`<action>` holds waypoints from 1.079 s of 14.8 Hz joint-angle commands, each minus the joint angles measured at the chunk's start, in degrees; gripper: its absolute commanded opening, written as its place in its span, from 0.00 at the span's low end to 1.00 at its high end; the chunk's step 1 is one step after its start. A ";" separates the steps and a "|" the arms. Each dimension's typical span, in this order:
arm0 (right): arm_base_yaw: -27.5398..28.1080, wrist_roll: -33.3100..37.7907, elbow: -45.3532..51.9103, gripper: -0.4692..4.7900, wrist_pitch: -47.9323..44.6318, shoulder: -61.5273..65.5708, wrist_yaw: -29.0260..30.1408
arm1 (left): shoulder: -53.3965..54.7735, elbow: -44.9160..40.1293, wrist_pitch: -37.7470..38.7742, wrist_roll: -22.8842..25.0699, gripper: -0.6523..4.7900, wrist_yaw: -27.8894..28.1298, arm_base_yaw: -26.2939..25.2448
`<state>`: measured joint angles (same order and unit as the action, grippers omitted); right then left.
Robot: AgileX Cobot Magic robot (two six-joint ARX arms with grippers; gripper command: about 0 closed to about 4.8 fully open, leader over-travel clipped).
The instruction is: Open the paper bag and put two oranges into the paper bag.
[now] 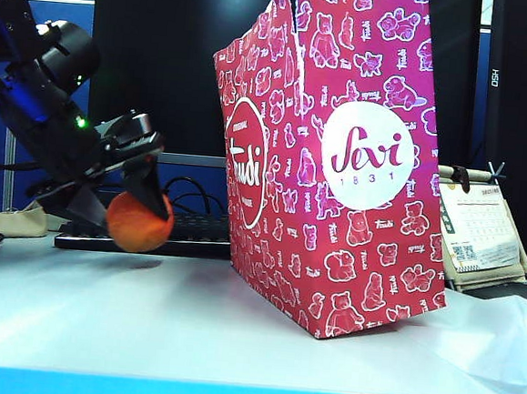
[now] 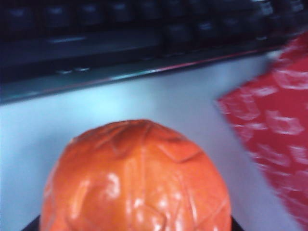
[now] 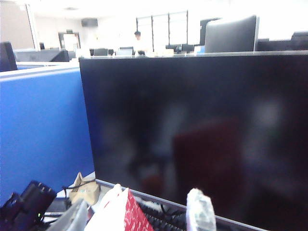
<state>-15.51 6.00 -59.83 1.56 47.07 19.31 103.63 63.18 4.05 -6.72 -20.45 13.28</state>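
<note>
As the exterior camera sees it: a white table (image 1: 144, 324) with a dark monitor (image 1: 165, 61) and a black keyboard (image 1: 197, 233) at the back.
Paper bag (image 1: 339, 166): upright on the table, right of centre, with its top edge out of the exterior view. It is magenta-red with white bear outlines and two round white logos.
Orange (image 1: 138, 228): left of the bag and well apart from it, in front of the keyboard. It hangs just above the table, with its shadow lying separately beneath. Only this one fruit is in view.
Left gripper (image 1: 134, 212): reaches in from the left of the exterior view, angled downward. Its fingers (image 1: 154, 193) are closed against the sides of the orange and carry it.
Left wrist view: the wrinkled, glossy orange (image 2: 134, 178) fills the foreground. Behind it are the table, the keyboard (image 2: 120, 38) and a corner of the bag (image 2: 274, 139).
Right gripper (image 3: 139, 199): up at the mouth of the bag, out of the exterior view. Its fingers (image 3: 199, 211) stand apart, and the bag's red rim (image 3: 134, 216) rises between them, nearer one finger. Whether either finger touches the rim cannot be told.
Desk calendar (image 1: 480, 228): propped just behind the bag on the right.
White sheet (image 1: 499, 339): crumpled on the table at the bag's right foot.
</note>
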 commanded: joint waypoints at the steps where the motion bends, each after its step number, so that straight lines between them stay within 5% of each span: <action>1: -0.02 0.44 -0.37 0.60 0.92 -0.11 0.31 | -1.66 3.37 8.15 0.33 0.11 -2.73 0.09; 5: 0.00 1.42 -0.37 0.59 5.11 0.15 0.31 | -12.70 8.09 19.45 3.50 0.11 -2.89 0.09; 9: -0.02 5.03 -0.37 0.60 8.39 4.57 6.82 | -27.17 14.29 24.09 -3.52 0.11 -15.37 4.33; 12: -0.02 7.56 -0.37 0.60 6.86 8.39 11.56 | -29.59 18.80 24.68 -6.45 0.11 -12.33 14.75; 16: -0.17 12.22 -0.37 0.60 2.32 10.14 18.14 | -27.85 18.93 25.70 -10.56 0.11 -10.67 20.33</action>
<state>-15.66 16.36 -59.96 6.35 56.86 35.35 75.72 81.95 29.98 -16.40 -30.48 33.63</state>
